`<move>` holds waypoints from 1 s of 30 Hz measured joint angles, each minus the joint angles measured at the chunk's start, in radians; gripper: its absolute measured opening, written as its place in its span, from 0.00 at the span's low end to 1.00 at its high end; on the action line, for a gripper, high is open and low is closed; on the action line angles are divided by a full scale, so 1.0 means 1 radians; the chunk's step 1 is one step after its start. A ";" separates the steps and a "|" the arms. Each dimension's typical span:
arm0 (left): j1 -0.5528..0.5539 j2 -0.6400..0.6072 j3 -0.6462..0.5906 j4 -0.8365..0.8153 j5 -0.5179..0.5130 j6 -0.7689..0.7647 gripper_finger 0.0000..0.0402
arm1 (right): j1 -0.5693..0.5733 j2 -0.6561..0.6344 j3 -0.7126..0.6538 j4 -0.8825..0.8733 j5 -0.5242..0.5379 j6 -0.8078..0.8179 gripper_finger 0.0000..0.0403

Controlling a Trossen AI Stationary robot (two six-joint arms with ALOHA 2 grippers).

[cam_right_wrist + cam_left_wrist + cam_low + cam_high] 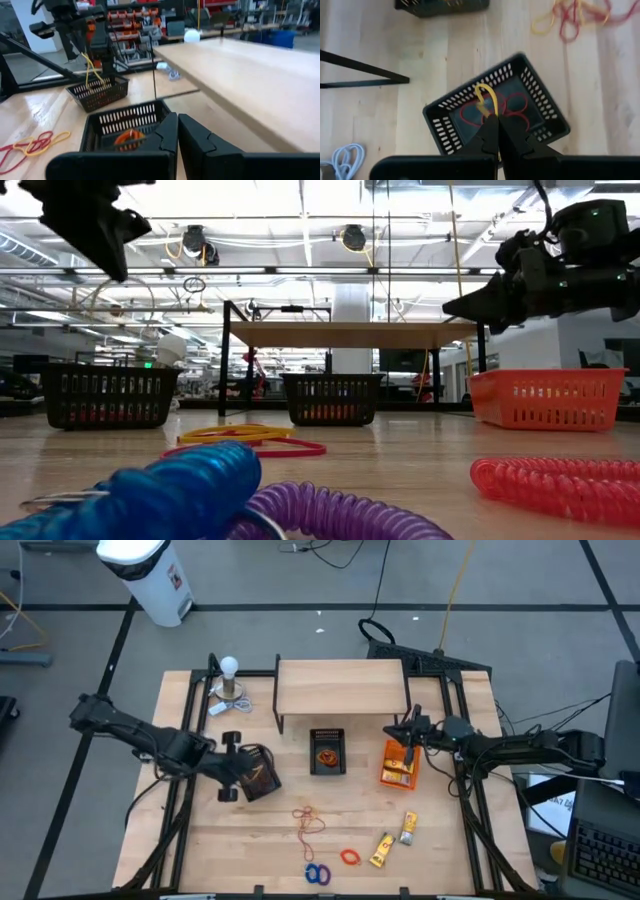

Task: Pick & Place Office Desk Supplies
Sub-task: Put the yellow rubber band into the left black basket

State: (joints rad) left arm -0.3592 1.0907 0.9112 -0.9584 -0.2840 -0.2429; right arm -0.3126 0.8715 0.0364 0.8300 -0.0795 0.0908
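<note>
My left gripper (496, 120) is shut on a yellow rubber band (485, 96) and hangs over the left black mesh bin (262, 778), which has red rubber bands (512, 107) in it. My right gripper (177, 122) is shut on nothing, pointing level above the orange bin (398, 766). On the table lie a tangle of red and yellow rubber bands (309, 821), blue and purple rings (318, 874), an orange ring (349, 857) and two yellow packets (382, 849). The middle black bin (328, 752) holds an orange item. My left gripper pinches the yellow rubber band at one end of its loop (487, 111) between its two fingertips. The fingers slant steeply down from the table's left side. The band hangs slack below them (90, 67), lifted clear of the table, its lower end reaching down at the bin's opening.
A low wooden shelf (341, 688) on black legs stands at the back middle, over the middle bin's far side. A white bulb-shaped object (230, 678) sits at the back left. Bare tabletop lies along the near left.
</note>
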 joint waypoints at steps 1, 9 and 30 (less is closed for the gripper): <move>0.000 0.014 0.000 -0.007 0.003 0.009 0.00 | 0.000 0.000 0.000 -0.014 0.000 0.001 0.01; 0.074 0.106 0.000 -0.016 0.060 0.058 0.00 | 0.000 0.000 0.000 -0.012 0.000 0.029 0.01; 0.159 0.371 0.000 -0.020 0.139 0.064 0.02 | 0.003 0.000 0.000 -0.012 -0.038 0.100 0.01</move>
State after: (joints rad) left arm -0.2005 1.4612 0.9108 -0.9787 -0.1447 -0.1793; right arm -0.3099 0.8719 0.0364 0.8182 -0.1172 0.1909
